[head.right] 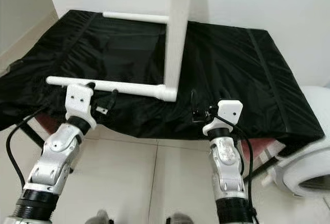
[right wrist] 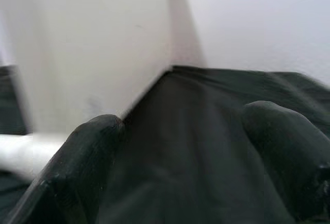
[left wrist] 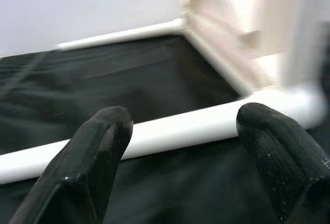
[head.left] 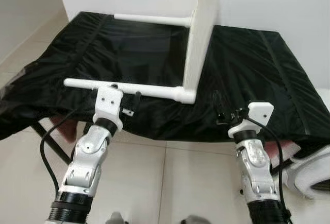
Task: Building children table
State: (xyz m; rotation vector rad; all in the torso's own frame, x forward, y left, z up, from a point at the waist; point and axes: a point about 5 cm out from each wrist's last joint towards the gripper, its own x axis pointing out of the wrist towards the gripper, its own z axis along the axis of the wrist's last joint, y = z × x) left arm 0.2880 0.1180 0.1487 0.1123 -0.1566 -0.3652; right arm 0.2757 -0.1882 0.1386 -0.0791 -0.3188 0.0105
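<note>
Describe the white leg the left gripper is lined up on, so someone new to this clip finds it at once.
A black cloth covers a low surface against the white wall, and a white table frame stands on it. Two white round legs lie along the cloth from that frame. The near leg is the one by the cloth's front edge, just ahead of the open left gripper; the far leg lies by the wall.

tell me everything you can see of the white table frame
The white frame looks like painted wood or plastic: a flat upright panel rising out of view, with two round legs lying level toward the robot's left, a near one and a far one. It rests on a black cloth against the wall. The left gripper is open at the near leg, fingers spread along its near side, contact unclear.
</note>
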